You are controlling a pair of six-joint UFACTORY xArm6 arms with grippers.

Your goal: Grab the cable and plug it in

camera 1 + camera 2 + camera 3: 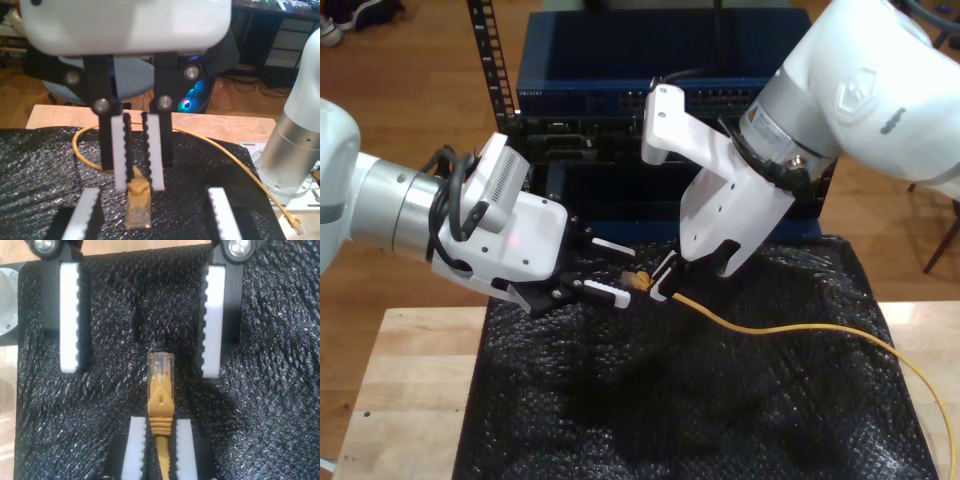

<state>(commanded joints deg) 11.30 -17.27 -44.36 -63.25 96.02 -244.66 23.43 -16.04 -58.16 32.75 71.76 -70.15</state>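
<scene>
The second gripper [160, 424] is clamping its jaws tight on the yellow cable [800, 328], just behind the boot, and the clear plug [160, 365] is sticking out past its fingertips. In the exterior view the plug is pointing towards nine o'clock, straight at the first gripper [629, 273]. That one is holding its jaws wide apart, one finger on either side of the plug, and the pads are not touching it. The plug is sitting right in the gap, roughly centred between the open fingers. Behind the clamp, the cable is trailing away towards four o'clock in the exterior view, running over the black padded mat [670, 400] that is covering the wooden table [410, 380]. A blue rack unit [620, 70] is standing at twelve o'clock.
</scene>
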